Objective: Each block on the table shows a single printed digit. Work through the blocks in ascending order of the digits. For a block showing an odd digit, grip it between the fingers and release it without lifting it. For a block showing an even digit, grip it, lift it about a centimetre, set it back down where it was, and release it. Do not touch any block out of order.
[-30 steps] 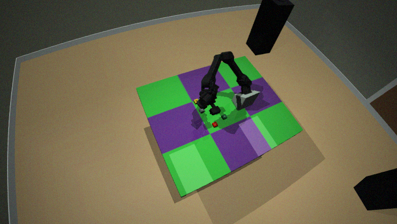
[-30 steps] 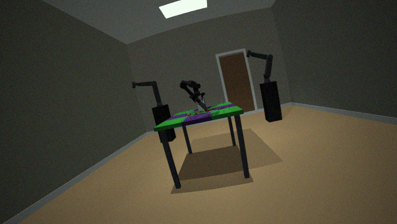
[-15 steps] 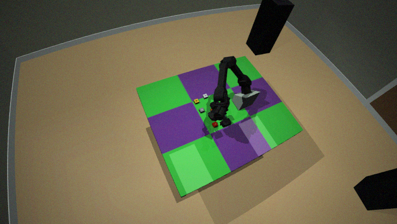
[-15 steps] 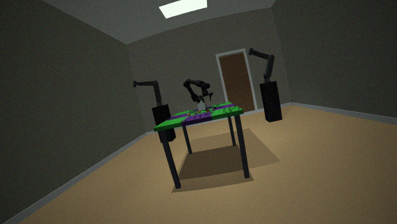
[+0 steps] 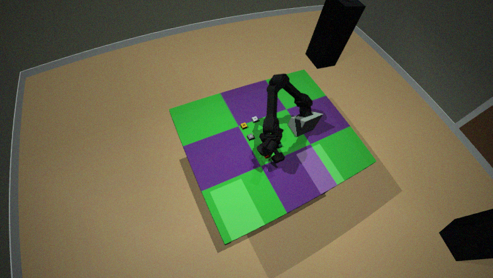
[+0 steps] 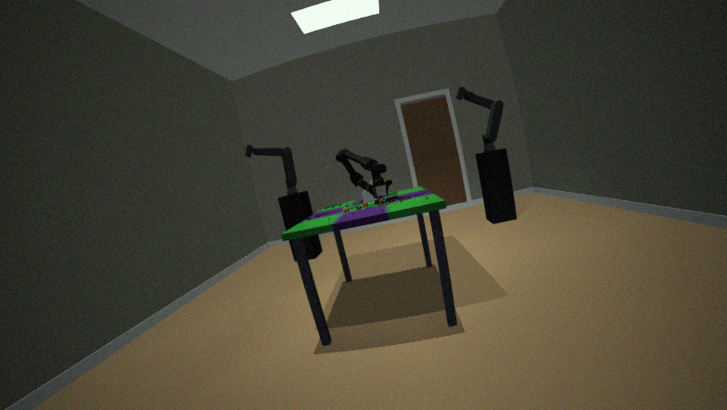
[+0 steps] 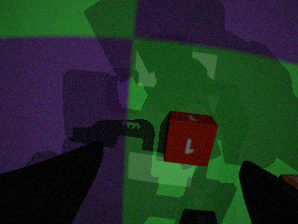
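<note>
My gripper (image 6: 382, 195) (image 7: 173, 160) is open and empty, above the red block, whose place is between the spread fingers in the wrist view. The red block (image 7: 190, 142) (image 5: 266, 156) (image 6: 380, 201) shows a 1 and sits on the table. An orange block (image 7: 290, 181) is cut by the right edge of the wrist view, and a dark block (image 7: 198, 217) by its bottom edge. A yellow block (image 5: 243, 125), a white block (image 5: 254, 119) and a grey block (image 5: 251, 136) stand left of the arm in the top view; their digits are unreadable there. A teal block (image 5: 280, 146) is partly hidden by the arm.
The table (image 5: 210, 121) (image 6: 305, 224) has green and purple squares. The arm's base stands by a pale grey wedge-shaped piece (image 5: 309, 124). Two black pedestals (image 6: 496, 185) (image 6: 296, 206) with other arms stand away from the table. Arm shadows darken the area around the blocks.
</note>
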